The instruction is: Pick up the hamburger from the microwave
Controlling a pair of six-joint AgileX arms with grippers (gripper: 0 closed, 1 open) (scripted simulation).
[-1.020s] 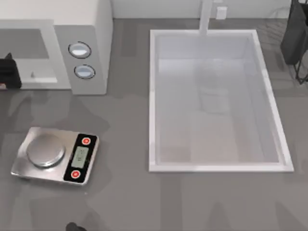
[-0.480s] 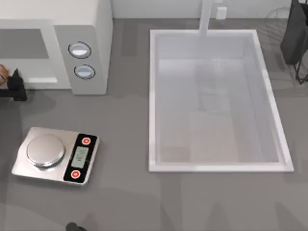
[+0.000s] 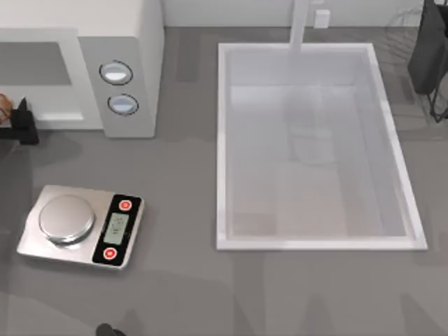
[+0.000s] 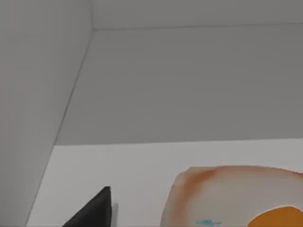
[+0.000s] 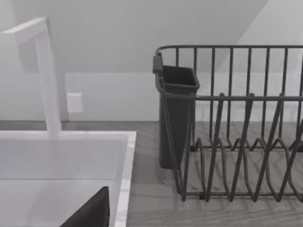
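**Left claw at the microwave mouth, burger not lifted yet**

Top view: left claw (image 3: 19, 120) sits at the far left edge of the surface (image 3: 182, 294), right at the front of the microwave (image 3: 133, 42). Only its dark tip is in frame, so I can't tell if the fingers are spread or pinched. An orange-brown sliver of the hamburger (image 3: 4, 105) shows just beside the claw, at the picture's left border; whether they touch, I can't tell. Kitchen scale (image 3: 80, 225) sits nearer the camera on the left, well apart from the claw. Sink (image 3: 222, 140) takes the middle-right. Right arm is parked at the far right by the dish rack (image 3: 430, 56).

Left wrist view: looking into the white microwave cavity (image 4: 189, 80). Hamburger (image 4: 227, 194) rests on the cavity floor, toasted bun edge plus a bit of orange showing, cut off by the frame. One dark finger (image 4: 94, 210) pokes in beside it, apart from the bun.

Right wrist view: sink rim (image 5: 125, 156), faucet (image 5: 47, 80), dark wire dish rack (image 5: 236, 123) with its cutlery holder (image 5: 177, 113). A dark finger (image 5: 92, 210) of the right claw is visible; state can't be told. Nothing of the task here.

Status, my read: approach is done, claw is at the burger. Grasp isn't confirmed. Left to do: close on the bun, lift, pull it out of the microwave.
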